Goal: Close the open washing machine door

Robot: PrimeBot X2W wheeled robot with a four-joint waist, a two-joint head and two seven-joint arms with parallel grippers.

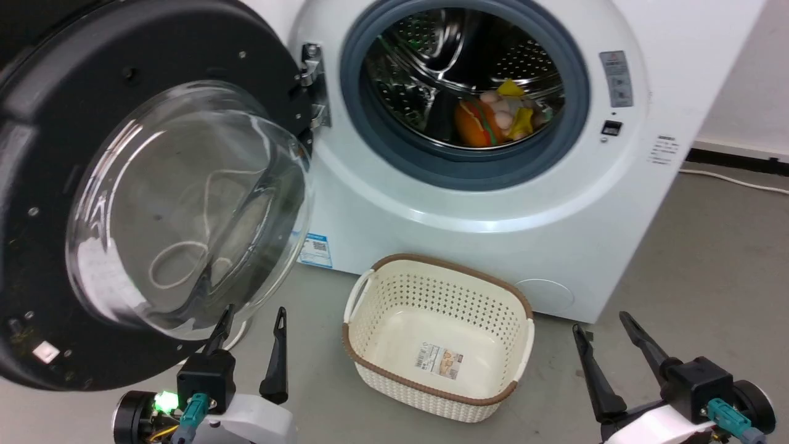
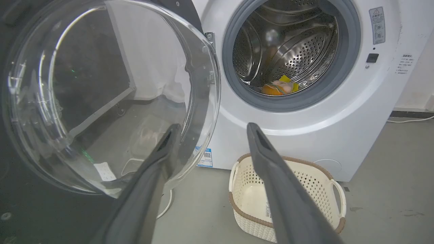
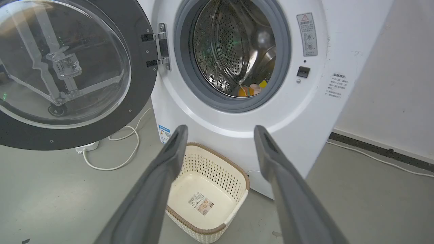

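A white front-loading washing machine (image 1: 468,209) is seen on a grey floor (image 1: 709,259), its round opening uncovered. The washing machine door (image 1: 185,209) is swung wide open to the left, held by a metal hinge (image 1: 313,80) at the left side of the opening; its black rim and bulging clear glass bowl are turned towards the viewer. Inside the steel perforated drum (image 1: 431,49), framed by a grey rubber ring (image 1: 579,92), a small heap of orange and yellow soft items (image 1: 493,117) is seen. A cream perforated laundry basket (image 1: 400,290) with a brown rim is set on the floor just in front of the machine. A blue label (image 1: 315,250) is stuck low on the machine's front.

The left hand (image 1: 255,309) is held released, fingers spread and empty, near the door's lower edge; whether one finger touches the glass cannot be told. The right hand (image 1: 600,322) is likewise released and empty, near and to the right of the basket, well apart from the door.
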